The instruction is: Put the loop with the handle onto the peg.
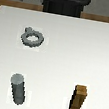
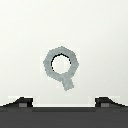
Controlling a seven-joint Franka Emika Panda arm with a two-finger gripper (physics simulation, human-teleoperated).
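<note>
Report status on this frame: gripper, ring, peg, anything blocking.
Gripper open, empty, above ring. Ring flat on table, untouched. Peg upright, bare. Wooden block apart from peg, not blocking.

Exterior view looks down across the table; wrist view hangs directly above the shared loop

One ring – one peg – one block.

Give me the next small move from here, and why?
Probably lower the gripper straight down over the ring. The ring lies flat on the table, ungrasped, apart from the peg, and in the wrist view both fingertips sit apart.
</note>
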